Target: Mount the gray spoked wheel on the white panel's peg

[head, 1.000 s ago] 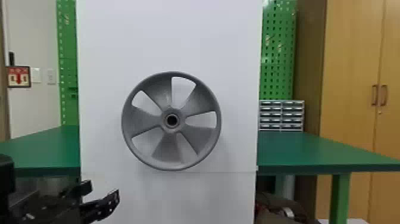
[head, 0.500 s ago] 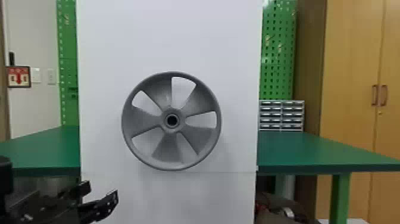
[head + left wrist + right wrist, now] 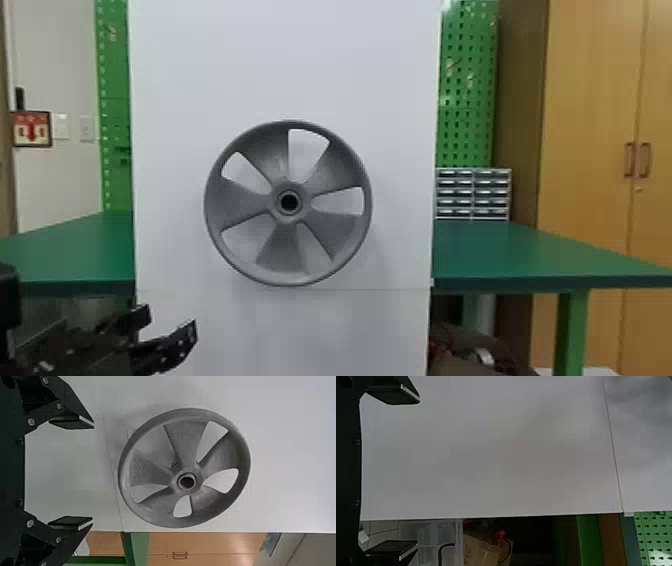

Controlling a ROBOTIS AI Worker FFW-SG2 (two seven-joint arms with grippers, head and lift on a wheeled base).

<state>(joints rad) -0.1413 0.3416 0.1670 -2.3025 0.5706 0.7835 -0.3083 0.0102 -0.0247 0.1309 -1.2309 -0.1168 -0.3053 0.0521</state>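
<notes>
Left gripper [image 3: 93, 473] and right gripper [image 3: 418, 473] stand open, empty; with the wheel [image 3: 289, 218] hanging at the white panel [image 3: 285, 65], mounting looks done, leaving only retreat.

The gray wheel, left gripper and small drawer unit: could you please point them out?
Gray wheel [image 3: 281, 250], head view, on its lowest spoke.
Left gripper [image 3: 93, 473], left wrist view, midway between its fingertips.
Small drawer unit [image 3: 473, 193], head view, on its drawer fronts.

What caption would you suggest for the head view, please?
The gray spoked wheel upright at the white panel, with the left claw open, lower left.
</notes>
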